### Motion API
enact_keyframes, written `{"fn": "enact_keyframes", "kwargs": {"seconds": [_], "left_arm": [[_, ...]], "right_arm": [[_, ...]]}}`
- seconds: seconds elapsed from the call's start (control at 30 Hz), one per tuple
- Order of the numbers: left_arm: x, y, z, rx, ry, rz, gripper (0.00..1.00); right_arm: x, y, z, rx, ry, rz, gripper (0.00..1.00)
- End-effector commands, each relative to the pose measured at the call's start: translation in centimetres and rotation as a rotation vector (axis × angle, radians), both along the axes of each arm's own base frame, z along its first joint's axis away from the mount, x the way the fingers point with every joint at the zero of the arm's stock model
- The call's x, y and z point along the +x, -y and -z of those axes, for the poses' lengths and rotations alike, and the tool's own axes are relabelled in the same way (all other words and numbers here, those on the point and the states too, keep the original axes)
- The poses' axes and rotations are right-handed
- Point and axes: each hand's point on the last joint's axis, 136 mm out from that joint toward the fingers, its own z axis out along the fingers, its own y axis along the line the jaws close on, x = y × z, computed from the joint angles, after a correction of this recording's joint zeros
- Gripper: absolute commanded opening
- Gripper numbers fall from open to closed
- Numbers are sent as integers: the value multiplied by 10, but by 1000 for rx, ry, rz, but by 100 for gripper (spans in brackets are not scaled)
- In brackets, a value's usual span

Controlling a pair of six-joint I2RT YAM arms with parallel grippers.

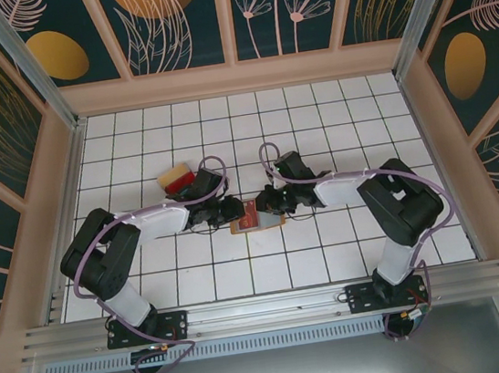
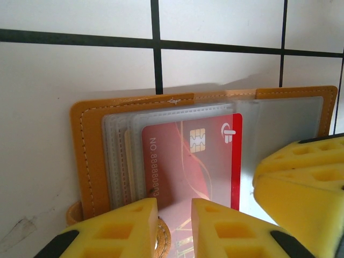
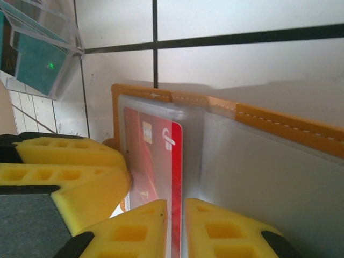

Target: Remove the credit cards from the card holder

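Observation:
The orange-brown card holder (image 1: pixel 255 216) lies open mid-table between both grippers, its clear grey-blue pockets (image 2: pixel 177 121) showing. A red credit card (image 2: pixel 188 156) sits in a pocket, its right edge sticking out past the plastic. My left gripper (image 2: pixel 174 230) is at the holder's near edge, its jaws narrowly apart on the pocket side, with the snap strap between them. My right gripper (image 3: pixel 176 231) is narrowly open around the red card's (image 3: pixel 172 156) exposed edge. The lower parts of the card and holder are hidden behind the fingers.
A clear plastic box with coloured contents stands on the tiles behind the left arm. The right gripper's yellow fingers (image 2: pixel 301 183) crowd in from the right in the left wrist view. Panel walls (image 1: pixel 235 76) enclose the tiled floor.

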Motion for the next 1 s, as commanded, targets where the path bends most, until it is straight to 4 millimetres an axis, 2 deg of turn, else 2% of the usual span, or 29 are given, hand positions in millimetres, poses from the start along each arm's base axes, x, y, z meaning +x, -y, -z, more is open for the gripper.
{"fn": "enact_keyframes", "kwargs": {"seconds": [0.0, 0.5, 0.6, 0.73, 0.77, 0.97], "left_arm": [[-9, -4, 14, 21, -44, -1, 25], [-8, 0, 11, 4, -48, -1, 25], [-8, 0, 11, 3, -48, -1, 25], [-7, -2, 11, 16, -50, -6, 24], [-9, -4, 21, 42, -73, -5, 22], [-10, -14, 28, 110, -83, -15, 16]], "right_arm": [[-3, -7, 3, 25, -21, -17, 17], [-3, -15, 5, 40, -33, -46, 16], [-3, -16, 5, 44, -31, -53, 13], [-2, -15, 5, 33, -29, -49, 0], [-2, -14, 5, 27, -27, -46, 0], [-2, 0, 5, 6, -26, -18, 0]]}}
